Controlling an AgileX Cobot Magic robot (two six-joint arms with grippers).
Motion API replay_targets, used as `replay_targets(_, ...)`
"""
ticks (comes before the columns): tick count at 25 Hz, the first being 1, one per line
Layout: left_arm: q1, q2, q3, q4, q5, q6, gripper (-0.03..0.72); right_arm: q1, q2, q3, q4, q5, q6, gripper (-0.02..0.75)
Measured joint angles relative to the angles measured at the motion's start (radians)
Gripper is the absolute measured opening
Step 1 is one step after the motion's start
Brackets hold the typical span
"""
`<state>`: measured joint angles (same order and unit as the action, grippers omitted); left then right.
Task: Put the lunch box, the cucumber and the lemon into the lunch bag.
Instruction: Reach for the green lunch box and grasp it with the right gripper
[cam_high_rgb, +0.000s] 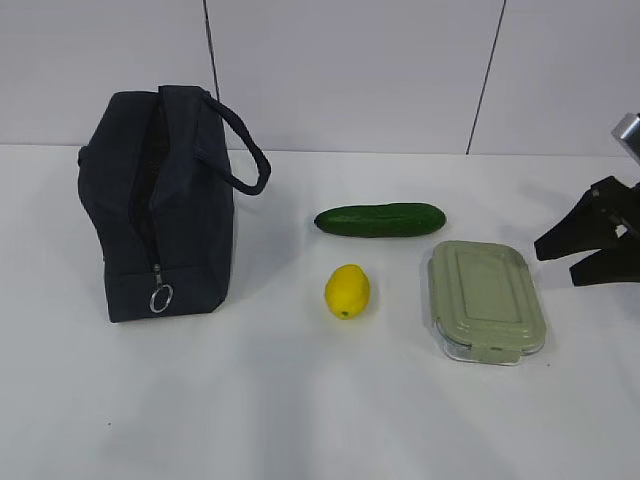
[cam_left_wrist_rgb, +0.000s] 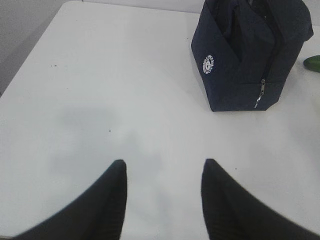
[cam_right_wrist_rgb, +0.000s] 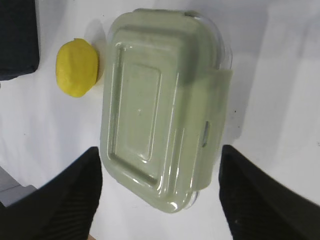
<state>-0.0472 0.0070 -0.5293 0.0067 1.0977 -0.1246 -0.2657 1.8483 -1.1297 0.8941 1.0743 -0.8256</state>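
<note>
Beside the lunch box (cam_right_wrist_rgb: 160, 115), right pincer (cam_right_wrist_rgb: 160, 195) gapes, seemingly untouching.

Nothing legible anywhere. Only a small round white emblem (cam_left_wrist_rgb: 208, 64) on the side panel of the boxy dark navy fabric lunch bag (cam_left_wrist_rgb: 240, 75), near the desk's far edge; lettering too small to read.

The lunch bag (cam_high_rgb: 168, 205) stands upright on the table (cam_high_rgb: 300, 400). To its right, well apart, lies the cucumber (cam_high_rgb: 381, 220). The lemon (cam_high_rgb: 347, 291) sits right of the bag, nearer the camera than the cucumber. The lunch box (cam_high_rgb: 486, 299) lies farthest right of the bag.
</note>
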Motion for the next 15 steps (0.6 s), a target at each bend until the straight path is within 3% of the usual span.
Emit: replay_targets(15, 0.0, 0.0, 0.0, 0.0, 0.0, 0.0, 0.34, 0.0, 0.18, -0.002, 0.181, -0.006, -0.101, 0.568)
